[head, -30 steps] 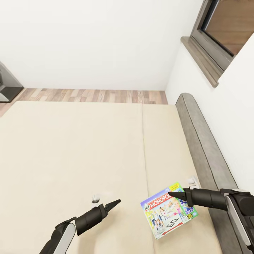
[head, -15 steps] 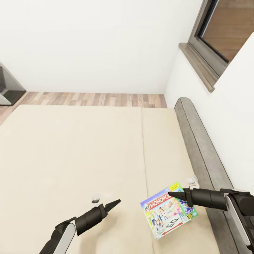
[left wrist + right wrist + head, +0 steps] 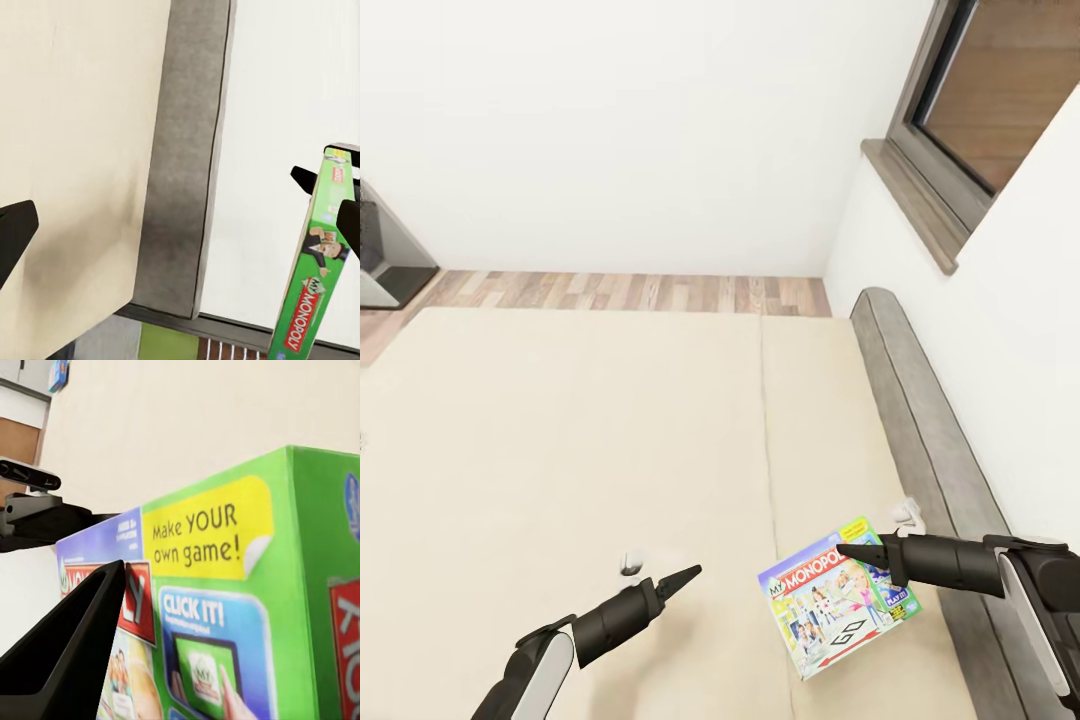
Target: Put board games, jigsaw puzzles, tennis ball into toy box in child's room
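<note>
A: Over the bed, near the grey headboard: right tool is clamped on the Monopoly board game, gripping the top edge.

B: Why the edge?

A: Thin box, so pinching a side lifts it off the cream cover (it hangs tilted, probably for carrying to the toy box).

B: Left tool?

A: Holds nothing, fingers spread wide open, parked low above the mattress. Likely kept free for the second game.
</note>
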`<state>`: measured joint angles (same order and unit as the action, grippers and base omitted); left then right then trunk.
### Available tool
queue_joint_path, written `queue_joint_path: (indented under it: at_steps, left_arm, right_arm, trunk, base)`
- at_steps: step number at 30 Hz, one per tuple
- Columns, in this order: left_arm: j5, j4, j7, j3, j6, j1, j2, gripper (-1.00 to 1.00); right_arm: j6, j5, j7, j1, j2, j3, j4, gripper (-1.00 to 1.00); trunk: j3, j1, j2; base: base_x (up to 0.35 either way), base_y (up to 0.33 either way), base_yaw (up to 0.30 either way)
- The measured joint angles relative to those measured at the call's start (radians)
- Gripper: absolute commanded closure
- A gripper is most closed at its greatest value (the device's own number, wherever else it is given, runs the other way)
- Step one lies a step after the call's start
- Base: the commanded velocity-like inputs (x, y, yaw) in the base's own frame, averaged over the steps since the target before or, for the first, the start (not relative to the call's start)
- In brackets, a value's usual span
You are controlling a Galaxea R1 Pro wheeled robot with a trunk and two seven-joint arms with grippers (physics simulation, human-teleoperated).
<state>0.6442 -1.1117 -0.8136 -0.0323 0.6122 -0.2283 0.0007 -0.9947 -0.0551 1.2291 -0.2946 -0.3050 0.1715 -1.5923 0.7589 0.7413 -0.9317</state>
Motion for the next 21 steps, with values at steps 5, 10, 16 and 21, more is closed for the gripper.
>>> queue_joint_path:
  at_steps: [5,10,16,21]
  left_arm:
    - [0.0,0.0,0.0,0.0,0.0,0.0,0.0,-1.0]
    - [0.0,0.0,0.0,-0.001,0.0,0.0,0.001,-1.0]
    - [0.0,0.0,0.0,-0.001,0.0,0.0,0.001,-1.0]
    - [0.0,0.0,0.0,0.0,0.0,0.0,0.001,-1.0]
  right_arm:
    - [0.0,0.0,0.0,0.0,0.0,0.0,0.0,1.0]
    - [0.0,0.0,0.0,0.0,0.0,0.0,0.0,1.0]
    - [0.0,0.0,0.0,0.0,0.0,0.0,0.0,1.0]
    - [0.0,0.0,0.0,-0.001,0.0,0.0,0.0,1.0]
  trunk:
    - [-0.024,-0.019,0.035]
    - [-0.048,-0.038,0.07]
    - [-0.076,-0.061,0.112]
    - [-0.1,-0.081,0.147]
  base:
    - [0.0,0.0,0.0]
    - [0.0,0.0,0.0]
    - [0.0,0.0,0.0]
    - [0.0,0.0,0.0]
